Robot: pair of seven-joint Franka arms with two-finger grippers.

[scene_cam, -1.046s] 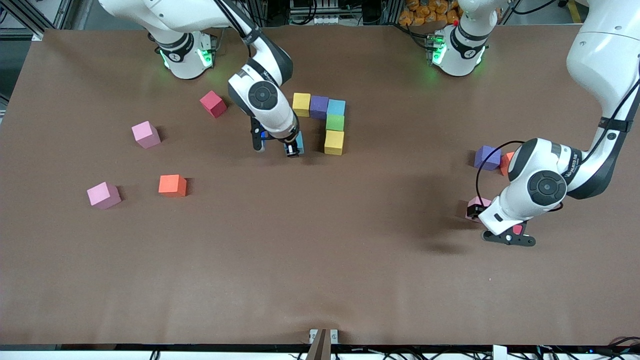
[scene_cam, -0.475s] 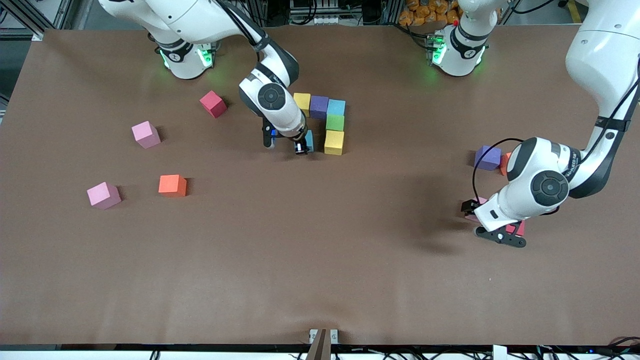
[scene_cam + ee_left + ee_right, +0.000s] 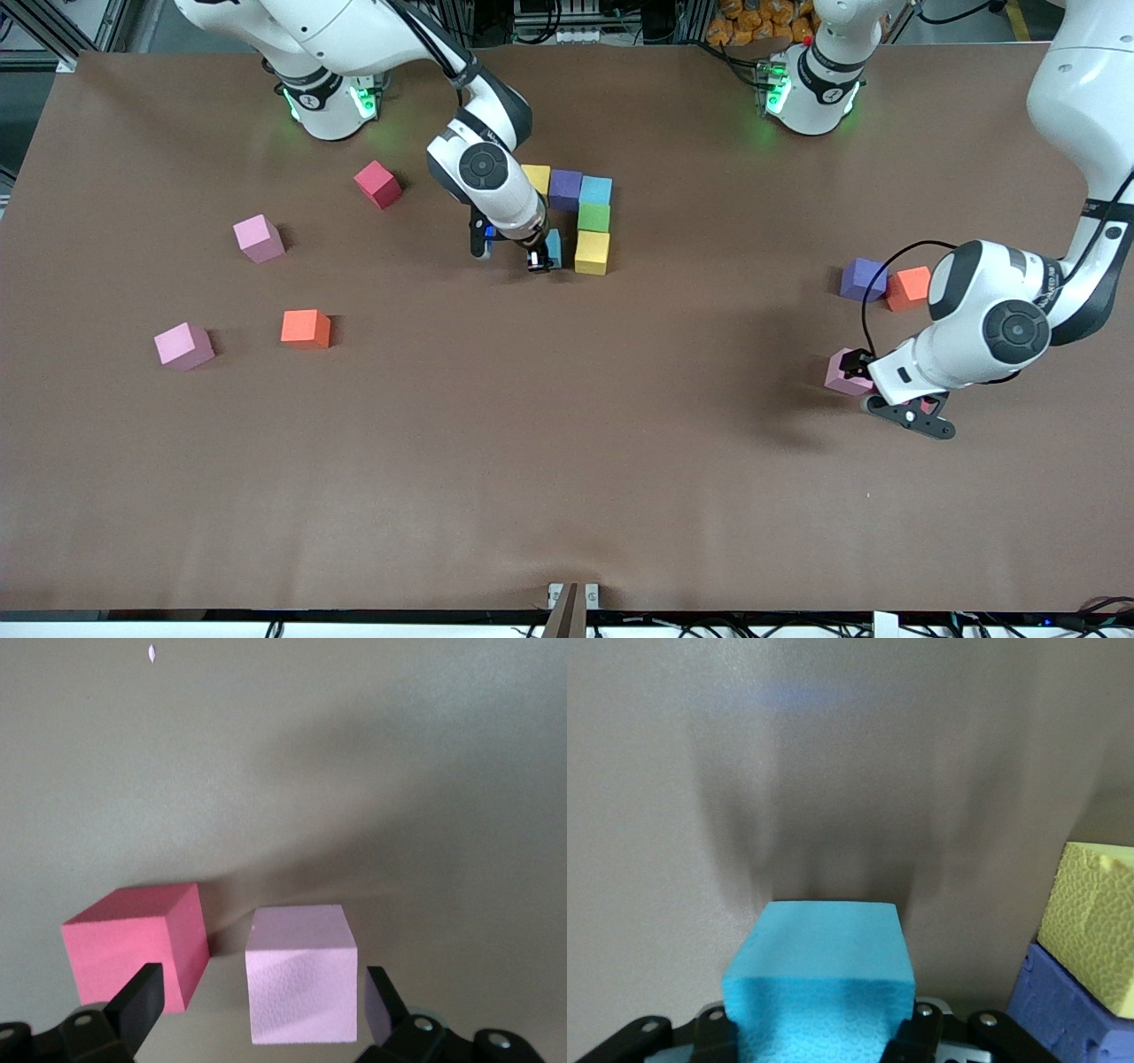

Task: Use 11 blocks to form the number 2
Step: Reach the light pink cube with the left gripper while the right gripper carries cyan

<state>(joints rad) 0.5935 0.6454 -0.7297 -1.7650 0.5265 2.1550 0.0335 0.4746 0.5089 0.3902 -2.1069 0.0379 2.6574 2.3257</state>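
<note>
Blocks: my right gripper (image 3: 540,260) clamps the blue cube (image 3: 819,979) at the yellow cube's (image 3: 592,252) nine o'clock; it could nudge it. Left gripper (image 3: 261,1014) gapes over the pink cube (image 3: 301,983), red one (image 3: 133,952) crowding

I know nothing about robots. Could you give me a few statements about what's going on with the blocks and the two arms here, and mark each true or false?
1. The right gripper holds a light blue block. True.
2. The left gripper has its jaws clamped on a red block. False: its jaws are open around a pink block, and the red block sits beside it.
3. Five blocks already sit together in a hook shape. True.
4. The orange block touches a green one. False: it is beside a purple block.
</note>
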